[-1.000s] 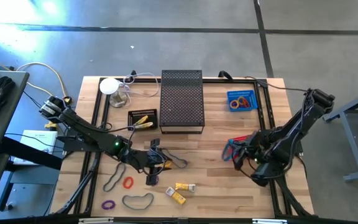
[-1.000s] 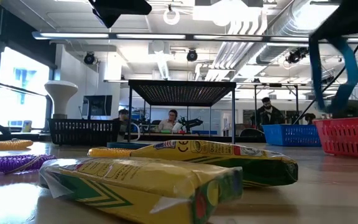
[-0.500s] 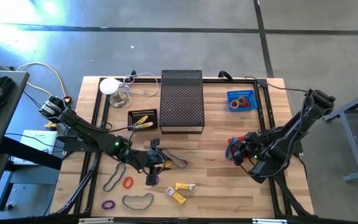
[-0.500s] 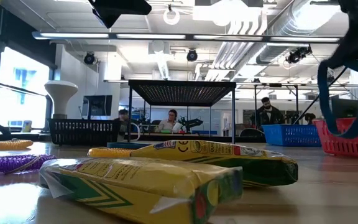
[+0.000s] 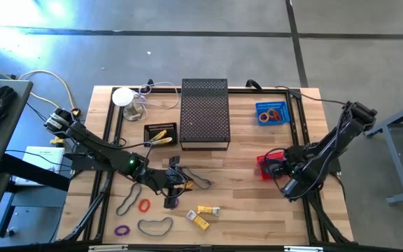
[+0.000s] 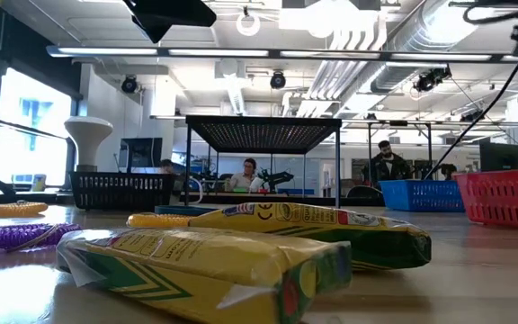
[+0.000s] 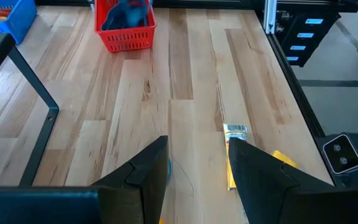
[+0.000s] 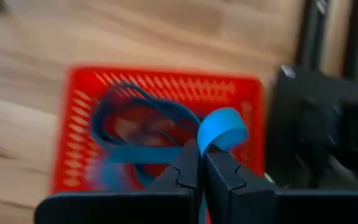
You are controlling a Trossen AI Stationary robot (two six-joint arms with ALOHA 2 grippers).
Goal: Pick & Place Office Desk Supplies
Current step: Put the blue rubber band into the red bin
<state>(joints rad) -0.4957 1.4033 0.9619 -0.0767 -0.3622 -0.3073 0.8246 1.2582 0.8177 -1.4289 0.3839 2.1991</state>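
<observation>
Two crayon packs [image 6: 268,238] block the low view; mesh stand [image 5: 204,112] mid-table.

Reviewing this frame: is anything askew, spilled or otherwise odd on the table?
One thing stands out. The right gripper, shut above the red basket, pinches a blue band that loops down into the basket rather than lying fully inside. Otherwise, loose bands and yellow packs lie scattered near the left gripper.
</observation>
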